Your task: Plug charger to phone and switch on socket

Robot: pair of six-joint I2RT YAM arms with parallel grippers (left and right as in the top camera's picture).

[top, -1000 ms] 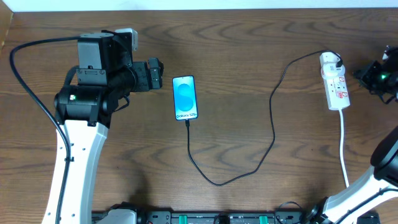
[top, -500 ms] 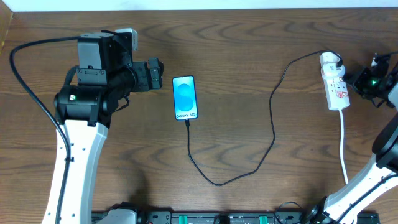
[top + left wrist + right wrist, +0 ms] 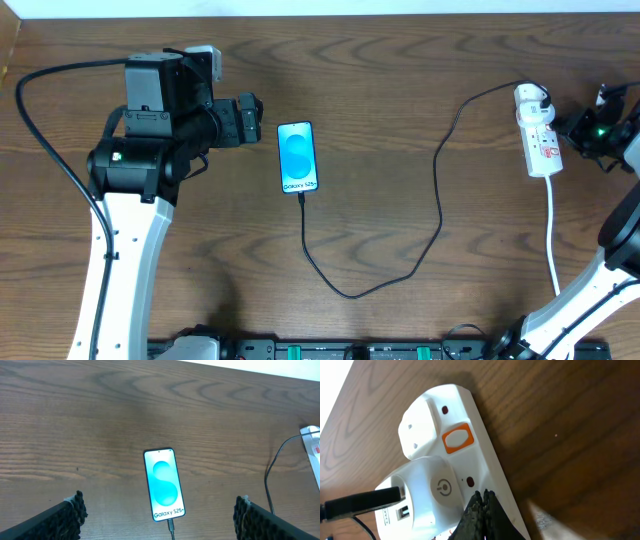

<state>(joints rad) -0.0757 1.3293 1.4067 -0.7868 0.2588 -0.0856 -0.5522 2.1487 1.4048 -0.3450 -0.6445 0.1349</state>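
Surface: dark wood-grain table, with a pale strip past its far edge. Your phone lies mid-table, screen lit. The black charger cable meets its near end and loops right to a white adapter in the power strip. The orange switch is in plain sight. Your left gripper is spread wide above the phone. Your right gripper is pinched closed and empty, tips over the strip's edge; contact unclear.

The brown wooden worktop lies open along its far edge; a thin black charger cable loops across the middle, and a white elongated plastic power strip with its white cord lines the right edge
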